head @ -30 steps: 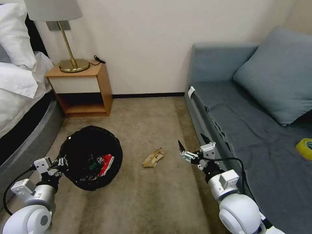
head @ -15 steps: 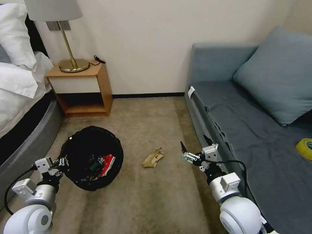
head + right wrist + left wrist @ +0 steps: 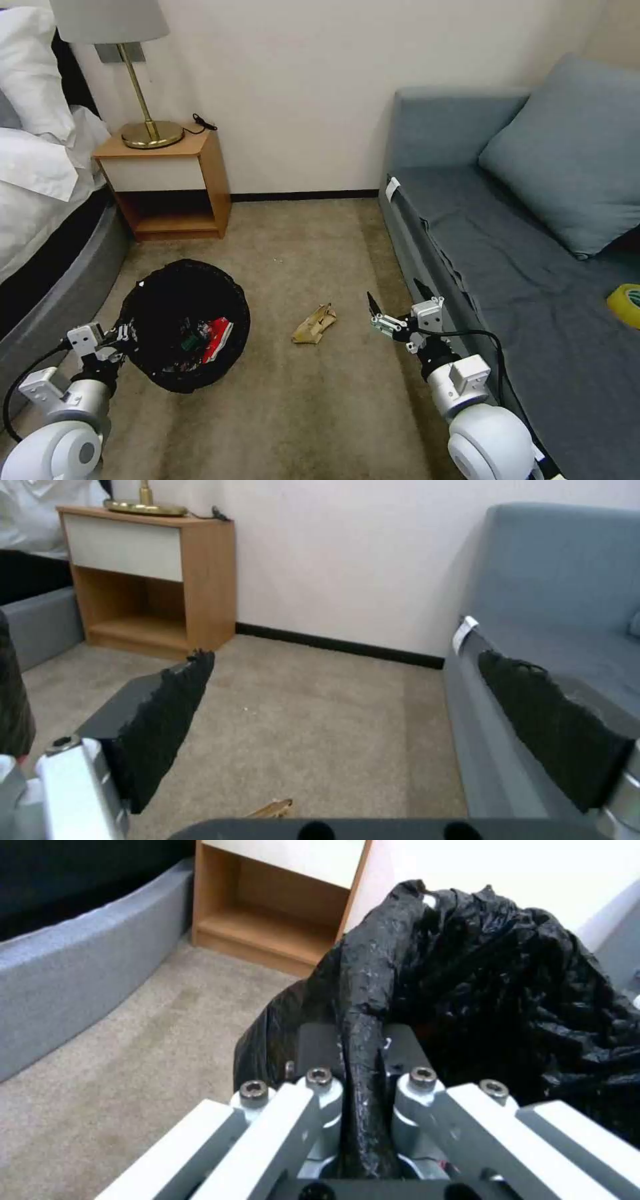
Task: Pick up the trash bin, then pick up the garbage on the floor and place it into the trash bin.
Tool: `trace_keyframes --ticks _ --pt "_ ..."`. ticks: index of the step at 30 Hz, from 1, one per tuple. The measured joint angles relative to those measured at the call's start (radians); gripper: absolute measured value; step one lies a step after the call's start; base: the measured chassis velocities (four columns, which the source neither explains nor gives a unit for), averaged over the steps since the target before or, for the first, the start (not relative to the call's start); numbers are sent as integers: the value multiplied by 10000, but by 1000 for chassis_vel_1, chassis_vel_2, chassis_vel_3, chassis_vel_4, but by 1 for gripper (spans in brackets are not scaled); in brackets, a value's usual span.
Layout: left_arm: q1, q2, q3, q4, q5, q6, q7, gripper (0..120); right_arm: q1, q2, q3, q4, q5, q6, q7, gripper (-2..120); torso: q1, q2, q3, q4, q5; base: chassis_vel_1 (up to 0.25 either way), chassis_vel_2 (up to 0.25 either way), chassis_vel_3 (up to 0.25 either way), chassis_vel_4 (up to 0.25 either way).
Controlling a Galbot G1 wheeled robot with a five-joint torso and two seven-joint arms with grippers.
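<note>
**Bin in hand, one scrap left on the floor**

My left pincer [image 3: 121,331] is clamped on the bin [image 3: 183,323] rim. In the left wrist view both fingers [image 3: 320,1050] pinch a fold of the black liner [image 3: 467,990], so the bin is held at my left side, near the bed [image 3: 53,293]. Inside it I see a red wrapper [image 3: 217,331] & something green [image 3: 189,343]; rest too dark to tell.

Right pincer [image 3: 393,308] hangs just beside the sofa [image 3: 467,233] edge, fingers [image 3: 167,715] wide apart, nothing between them.

Brown paper [image 3: 314,323] lies on the carpet [image 3: 300,413] betw. bin & right pincer, touching neither. That's the step in hand, I'd say: fetch the paper.

Next move, my guess: swing right pincer across & down over the paper, straddle it, close. It's crumpled & light, so it may crush or slip; a low grip needed w/o digging into carpet. Then carry it over the bin mouth.
</note>
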Motion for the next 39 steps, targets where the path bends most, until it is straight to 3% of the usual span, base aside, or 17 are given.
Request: trace_keyframes --ticks 14,39 --pt "-61 0 23 92 8 0 0 4 76 22 -30 -166 42 112 -74 100 -1 0 -1 0 0 -21 18 19 -17" --pt "-2 -31 -30 64 28 6 0 4 337 -297 -726 -697 85 558 -179 100 1 -1 2 -3 0 -150 139 143 -148"
